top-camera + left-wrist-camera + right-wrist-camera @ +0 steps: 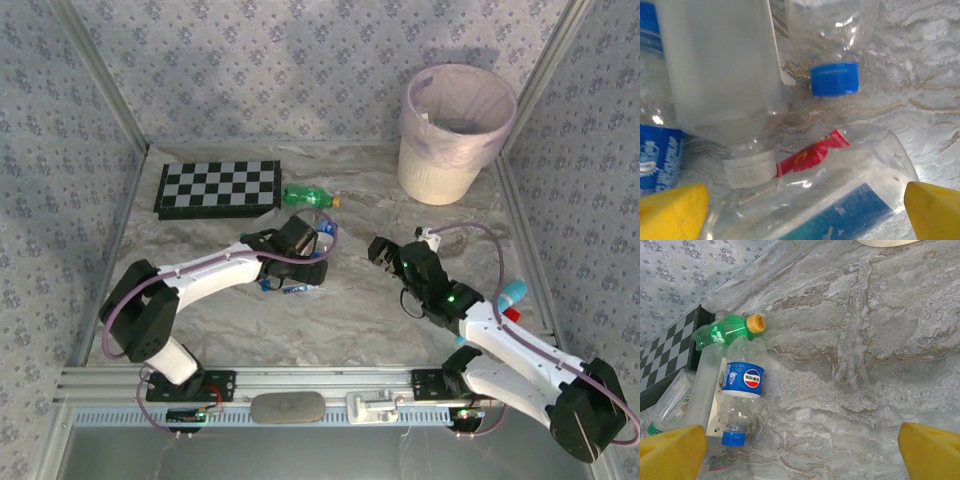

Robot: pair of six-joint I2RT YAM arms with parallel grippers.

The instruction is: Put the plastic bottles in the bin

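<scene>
My arms stretch out from the near edge of the worktop. A thick teal-and-red object lies by the right edge, beside my right arm.

My left gripper is spread wide and pinches nothing. It hangs low over a cluster of bottles left of the worktop's middle. A crushed bottle with a blue label lies between its yellow fingertips. A frosted bottle with a white cap is just beyond, and a clear blue-capped bottle lies beside that one.

My right gripper is also spread wide and empty, right of the middle over bare marble and well apart from the cluster.

Farther back a green bottle lies on its side, its yellow cap pointing right, just beside the chequered board at the far left. The bin stands upright in the far right corner, well apart from every bottle on the worktop.
</scene>
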